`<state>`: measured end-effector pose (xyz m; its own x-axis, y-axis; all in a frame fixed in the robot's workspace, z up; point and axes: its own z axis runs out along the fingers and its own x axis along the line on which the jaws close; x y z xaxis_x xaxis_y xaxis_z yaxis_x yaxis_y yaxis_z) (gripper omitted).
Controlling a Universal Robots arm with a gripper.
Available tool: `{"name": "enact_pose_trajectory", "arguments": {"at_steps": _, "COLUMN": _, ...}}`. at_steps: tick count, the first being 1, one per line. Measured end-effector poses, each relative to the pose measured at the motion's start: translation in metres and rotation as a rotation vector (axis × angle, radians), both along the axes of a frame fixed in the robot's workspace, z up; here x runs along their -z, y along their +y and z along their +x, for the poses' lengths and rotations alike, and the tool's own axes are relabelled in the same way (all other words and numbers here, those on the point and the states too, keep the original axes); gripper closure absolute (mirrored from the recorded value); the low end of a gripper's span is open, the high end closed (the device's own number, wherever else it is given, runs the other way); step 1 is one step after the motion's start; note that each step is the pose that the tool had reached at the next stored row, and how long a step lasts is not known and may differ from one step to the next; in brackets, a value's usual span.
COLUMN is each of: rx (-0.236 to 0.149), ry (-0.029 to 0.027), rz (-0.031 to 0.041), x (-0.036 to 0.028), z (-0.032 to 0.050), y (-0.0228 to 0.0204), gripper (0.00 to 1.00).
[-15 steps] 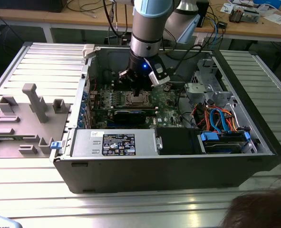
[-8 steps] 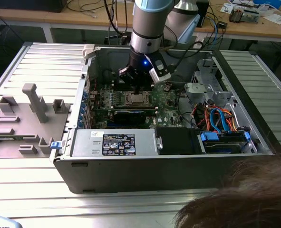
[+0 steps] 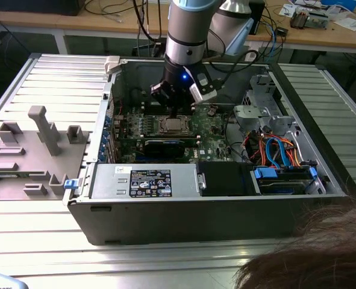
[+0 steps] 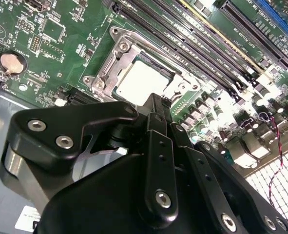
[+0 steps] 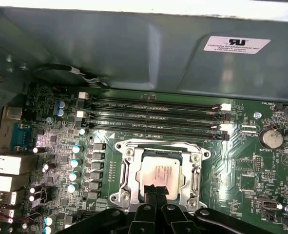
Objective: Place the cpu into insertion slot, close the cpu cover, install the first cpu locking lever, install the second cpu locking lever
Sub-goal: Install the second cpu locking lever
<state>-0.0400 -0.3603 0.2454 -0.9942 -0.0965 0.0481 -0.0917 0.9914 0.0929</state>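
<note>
A ribbed metal workbench point(image 3: 39, 241) carries the scene, with a cluttered wooden desk behind it. Going left to right in the exterior view: a grey plastic fixture tray point(image 3: 27, 150) sits at nine o'clock, then the open computer case point(image 3: 196, 211) fills the middle, and a bundle of coloured cables point(image 3: 274, 147) lies inside it at three o'clock. Someone's hair point(image 3: 310, 253) shows at five o'clock.

The case holds a green circuit board point(image 5: 246, 165), a power supply along its near wall, and a drive bay beside the cables. On the board, the insertion slot point(image 5: 159, 176) already holds the cpu point(image 5: 159, 174), lying flat, with the cpu cover point(image 5: 126, 168) down around it like a frame. The long memory slots run just beside it.

The gripper point(image 5: 156, 191) hangs right over the chip's edge, its fingertips pressed together and pinching nothing, the tips at or just above the metal top; I cannot tell if they touch.

The likely trouble from here: pushing down off-centre could tilt the chip on the socket pins, and a sideways slip could scrape the board parts crowded near the frame
</note>
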Motion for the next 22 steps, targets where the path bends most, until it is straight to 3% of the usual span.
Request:
{"name": "enact_pose_trajectory", "arguments": {"at_steps": 13, "rx": 0.0, "ry": 0.0003, "rz": -0.0007, "x": -0.0076, "z": 0.0003, "y": 0.0, "gripper": 0.89}}
{"name": "enact_pose_trajectory", "arguments": {"at_steps": 22, "rx": 0.0, "ry": 0.0003, "rz": -0.0007, "x": -0.017, "z": 0.0003, "y": 0.0, "gripper": 0.89}}
